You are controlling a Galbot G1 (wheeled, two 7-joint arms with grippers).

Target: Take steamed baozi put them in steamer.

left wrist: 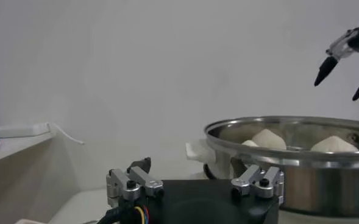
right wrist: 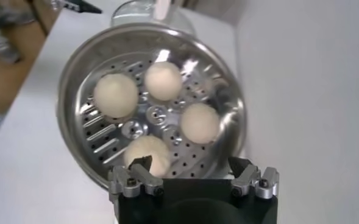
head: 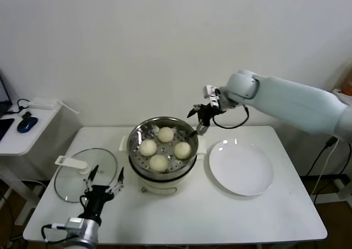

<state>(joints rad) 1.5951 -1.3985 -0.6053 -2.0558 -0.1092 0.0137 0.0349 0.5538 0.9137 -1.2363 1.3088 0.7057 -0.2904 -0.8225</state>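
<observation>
Four cream-white baozi [head: 165, 134] [head: 148, 147] [head: 182, 150] [head: 158, 162] lie on the perforated tray inside the shiny steel steamer [head: 133, 138], which stands on its white base at the table's middle. My right gripper [head: 195, 122] is open and empty, hovering just above the steamer's far right rim. In the right wrist view the four baozi [right wrist: 116, 95] [right wrist: 200, 122] lie in the steamer [right wrist: 69, 79] below the gripper [right wrist: 191, 173]. My left gripper [head: 109, 170] is open and empty, raised over the table's front left, next to the glass lid. Its wrist view shows the steamer [left wrist: 289, 131] side-on.
A flat white plate [head: 240, 167] lies bare to the right of the steamer. The round glass lid [head: 74, 177] with its white handle lies at the front left. A low side table [head: 22, 139] with a blue mouse stands to the far left.
</observation>
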